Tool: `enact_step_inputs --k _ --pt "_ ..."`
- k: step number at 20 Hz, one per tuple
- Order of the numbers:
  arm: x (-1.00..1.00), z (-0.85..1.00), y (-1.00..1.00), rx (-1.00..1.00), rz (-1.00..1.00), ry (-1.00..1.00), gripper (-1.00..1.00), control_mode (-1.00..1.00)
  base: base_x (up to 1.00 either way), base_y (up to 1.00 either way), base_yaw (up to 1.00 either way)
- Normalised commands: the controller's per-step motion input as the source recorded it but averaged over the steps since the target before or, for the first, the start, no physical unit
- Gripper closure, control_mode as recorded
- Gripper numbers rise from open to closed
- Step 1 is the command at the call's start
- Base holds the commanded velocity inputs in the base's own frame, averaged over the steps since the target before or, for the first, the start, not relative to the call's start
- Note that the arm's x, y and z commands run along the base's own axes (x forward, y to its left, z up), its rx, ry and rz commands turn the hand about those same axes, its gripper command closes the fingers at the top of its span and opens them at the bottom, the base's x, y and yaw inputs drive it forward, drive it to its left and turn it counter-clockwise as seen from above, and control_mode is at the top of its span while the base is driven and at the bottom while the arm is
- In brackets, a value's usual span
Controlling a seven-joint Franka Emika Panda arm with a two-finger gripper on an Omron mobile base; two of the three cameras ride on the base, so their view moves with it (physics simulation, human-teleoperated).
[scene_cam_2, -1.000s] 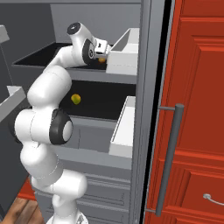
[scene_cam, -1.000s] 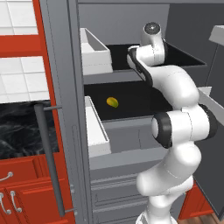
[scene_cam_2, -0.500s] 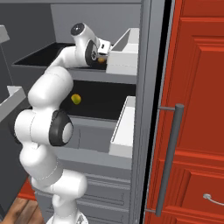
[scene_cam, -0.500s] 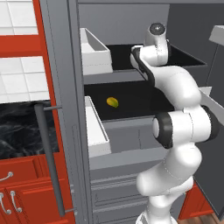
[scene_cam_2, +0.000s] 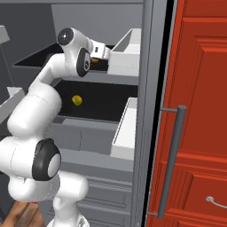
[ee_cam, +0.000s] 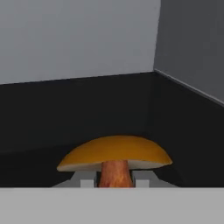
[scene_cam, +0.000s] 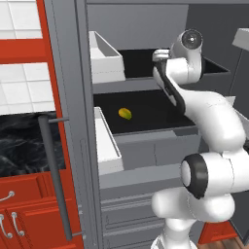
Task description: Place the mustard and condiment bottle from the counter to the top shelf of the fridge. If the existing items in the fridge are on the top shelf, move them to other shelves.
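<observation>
Hand (ee_cam: 114,180) clamped on mushroom (ee_cam: 114,155) stem in hand view; fruit (scene_cam: 125,114) on lower fridge (scene_cam: 68,58) shelf.

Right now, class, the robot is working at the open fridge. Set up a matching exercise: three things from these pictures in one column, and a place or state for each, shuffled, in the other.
Things:
1. mushroom
2. yellow-green fruit
3. door bin

Places or states:
A. lying alone on the second black shelf
B. white, empty-looking, beside the top shelf
C. clamped at its stem between the jaws, over the top shelf

Pairs: 1-C, 2-A, 3-B
</observation>
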Motion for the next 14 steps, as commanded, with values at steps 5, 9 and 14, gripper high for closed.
enact_step_inputs --k 5,9,14 --pt "-1.0 0.56 0.24 0.0 0.09 -0.28 1.0 -1.0 0.0 0.0 0.0" --pt "-1.0 0.64 0.36 0.0 0.11 -0.04 1.0 -1.0 0.0 0.0 0.0" --pt "-1.0 0.23 0.19 -0.03 0.14 0.07 1.0 -1.0 0.0 0.0 0.0"
